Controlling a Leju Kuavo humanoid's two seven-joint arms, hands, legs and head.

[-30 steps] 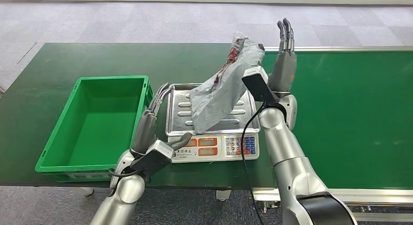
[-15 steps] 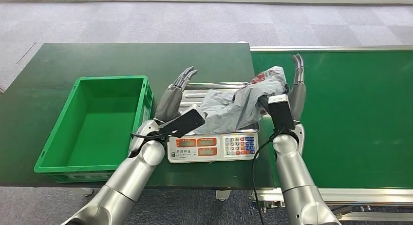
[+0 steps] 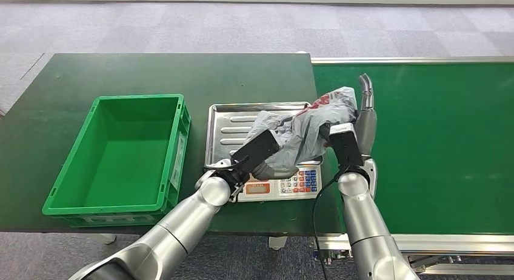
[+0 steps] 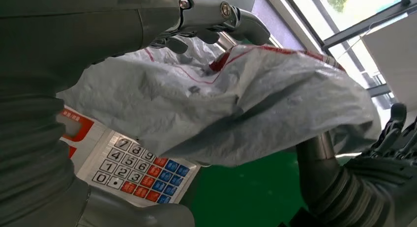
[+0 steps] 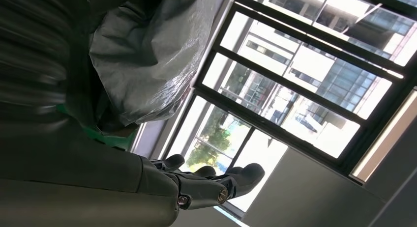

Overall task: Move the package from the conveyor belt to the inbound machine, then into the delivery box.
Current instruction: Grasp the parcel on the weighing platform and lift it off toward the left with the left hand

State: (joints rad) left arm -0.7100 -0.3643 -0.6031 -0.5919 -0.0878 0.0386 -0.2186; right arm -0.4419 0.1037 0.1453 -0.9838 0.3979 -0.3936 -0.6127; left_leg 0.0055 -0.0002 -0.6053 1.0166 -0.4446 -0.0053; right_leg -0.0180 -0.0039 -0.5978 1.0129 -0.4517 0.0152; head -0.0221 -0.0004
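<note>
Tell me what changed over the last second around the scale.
The grey package came down from upright to being held over the scale's right side. The left hand moved in from the tray's left side to the package. The right hand dropped lower beside it. The green bin stayed put.

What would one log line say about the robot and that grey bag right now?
stage: weighing | grey package held over scale's right side | left hand touching package | right hand beside package, fingers straight | green crate empty

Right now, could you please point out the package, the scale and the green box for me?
package (image 3: 303,131), head view, crumpled grey middle.
scale (image 3: 297,183), head view, keypad.
green box (image 3: 182,131), head view, right rim.
</note>
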